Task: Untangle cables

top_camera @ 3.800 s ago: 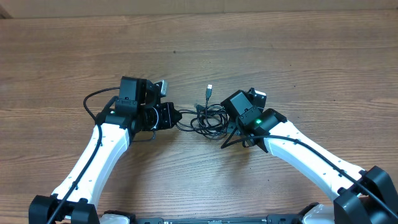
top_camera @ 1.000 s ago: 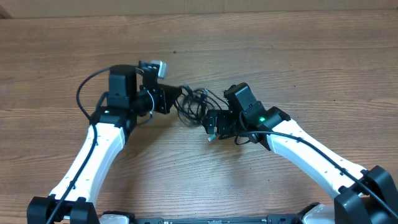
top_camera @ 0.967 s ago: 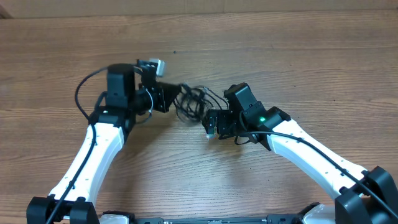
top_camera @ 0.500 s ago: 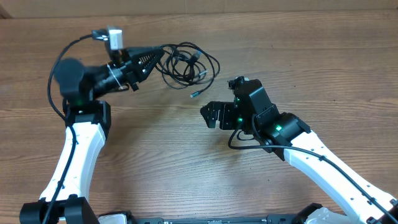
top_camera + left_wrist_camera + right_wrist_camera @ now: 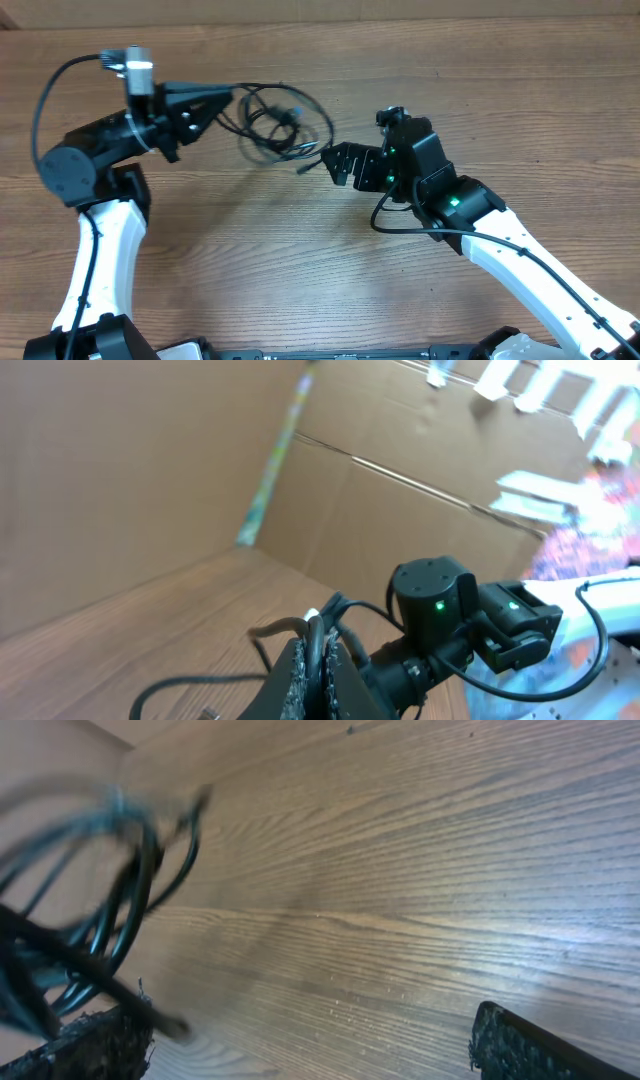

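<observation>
One tangled bundle of cables, blurred, hangs clear of the desk, its near edge clamped between the jaws of the left gripper. The right gripper, jaws wide apart and holding nothing, sits just beside a dangling end. The separate strands cannot be counted.

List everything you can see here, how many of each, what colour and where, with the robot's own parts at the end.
cables: one tangled bundle, strand count unclear, black, hanging from the left gripper
table: one, brown wood, under everything
cardboard wall: one, brown, behind the table
left gripper: one, black, far left, shut on the cables
right gripper: one, black, open and empty, right of the bundle
left arm: one, white and black, left
right arm: one, white and black, right
</observation>
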You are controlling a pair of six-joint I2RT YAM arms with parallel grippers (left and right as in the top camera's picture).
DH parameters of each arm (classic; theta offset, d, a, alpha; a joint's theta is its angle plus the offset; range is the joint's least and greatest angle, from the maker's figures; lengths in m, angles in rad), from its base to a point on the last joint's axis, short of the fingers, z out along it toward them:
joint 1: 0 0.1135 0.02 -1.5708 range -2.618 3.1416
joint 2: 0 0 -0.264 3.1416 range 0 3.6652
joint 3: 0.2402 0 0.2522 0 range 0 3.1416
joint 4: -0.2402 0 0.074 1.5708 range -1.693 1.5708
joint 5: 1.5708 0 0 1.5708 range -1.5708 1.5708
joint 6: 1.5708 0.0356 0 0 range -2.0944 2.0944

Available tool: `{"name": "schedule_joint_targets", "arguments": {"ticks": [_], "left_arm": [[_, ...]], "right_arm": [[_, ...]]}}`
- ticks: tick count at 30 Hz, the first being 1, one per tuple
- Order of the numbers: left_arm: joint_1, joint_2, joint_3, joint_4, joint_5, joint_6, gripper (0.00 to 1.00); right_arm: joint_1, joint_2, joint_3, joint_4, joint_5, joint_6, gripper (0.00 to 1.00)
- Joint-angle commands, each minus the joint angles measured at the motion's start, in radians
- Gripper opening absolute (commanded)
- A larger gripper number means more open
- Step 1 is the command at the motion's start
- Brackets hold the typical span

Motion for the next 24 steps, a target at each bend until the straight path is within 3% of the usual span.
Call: {"name": "schedule_joint_targets", "arguments": {"ticks": [1,11,24], "left_arm": [[0.032,-0.014,0.017,0.008,0.006,-0.113,0.04],[0.031,-0.014,0.017,0.008,0.051,-0.101,0.04],[0.019,-0.014,0.017,0.005,-0.034,-0.175,0.04]], "right_arm": [[-0.028,-0.036,-0.001,0.016,-0.021,0.010,1.00],[-0.055,-0.036,-0.001,0.118,-0.120,0.016,1.00],[-0.055,-0.036,-0.002,0.130,-0.086,0.114,1.00]]}}
